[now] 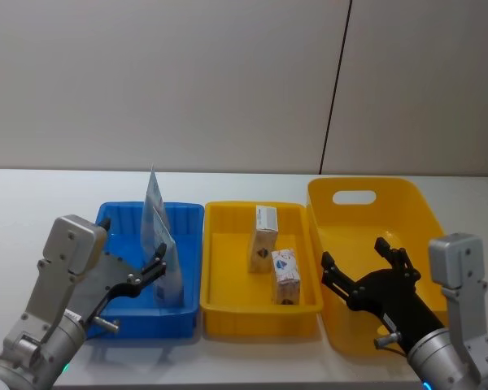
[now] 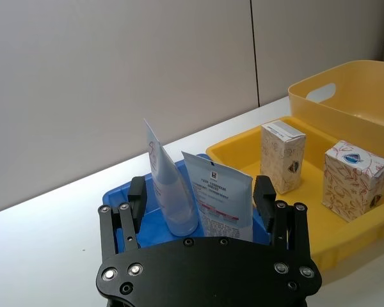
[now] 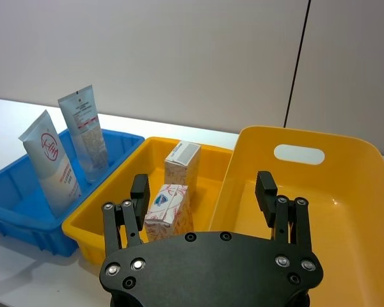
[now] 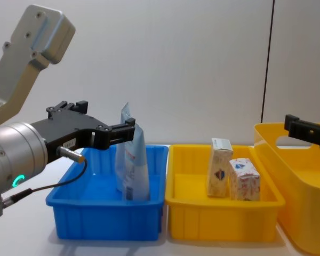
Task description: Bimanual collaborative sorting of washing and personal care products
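Left gripper [image 2: 200,193] wide open and empty. Its jaws flank the nearer pouch [image 2: 219,199] without clamping it, so it reads as lined up on that pouch; contact unclear. Right gripper [image 3: 203,184] spread, empty, over the big yellow bin [image 1: 407,203], probably waiting. Both pouches [image 1: 161,244] stand in the blue bin [image 1: 122,213], bases hidden by its wall. Two cartons [image 1: 264,236] upright in the middle yellow tray [image 1: 228,305], kept apart by kind.
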You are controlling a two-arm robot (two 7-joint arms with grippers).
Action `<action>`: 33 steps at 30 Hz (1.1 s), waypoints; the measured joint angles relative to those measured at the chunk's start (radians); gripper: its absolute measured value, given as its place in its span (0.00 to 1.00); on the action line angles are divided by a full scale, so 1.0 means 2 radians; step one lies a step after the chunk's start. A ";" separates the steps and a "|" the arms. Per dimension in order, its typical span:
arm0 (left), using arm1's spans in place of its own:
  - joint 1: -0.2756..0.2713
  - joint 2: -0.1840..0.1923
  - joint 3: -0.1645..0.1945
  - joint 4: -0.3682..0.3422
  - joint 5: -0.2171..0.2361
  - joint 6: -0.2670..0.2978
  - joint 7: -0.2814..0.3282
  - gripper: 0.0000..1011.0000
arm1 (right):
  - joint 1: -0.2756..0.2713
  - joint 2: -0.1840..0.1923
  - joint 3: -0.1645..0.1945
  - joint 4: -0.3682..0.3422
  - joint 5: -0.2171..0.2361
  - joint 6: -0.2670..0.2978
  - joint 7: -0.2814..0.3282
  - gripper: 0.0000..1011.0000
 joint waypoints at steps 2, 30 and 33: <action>0.000 0.000 0.000 0.000 0.000 0.000 0.000 0.99 | 0.000 0.000 0.000 0.000 0.000 0.000 0.000 0.99; 0.025 0.014 -0.016 -0.015 -0.015 -0.002 -0.014 0.99 | 0.000 0.000 0.000 0.000 0.000 0.000 0.000 0.99; 0.031 0.017 -0.019 -0.020 -0.020 0.000 -0.019 0.99 | 0.000 0.000 0.000 0.000 0.000 0.000 0.000 0.99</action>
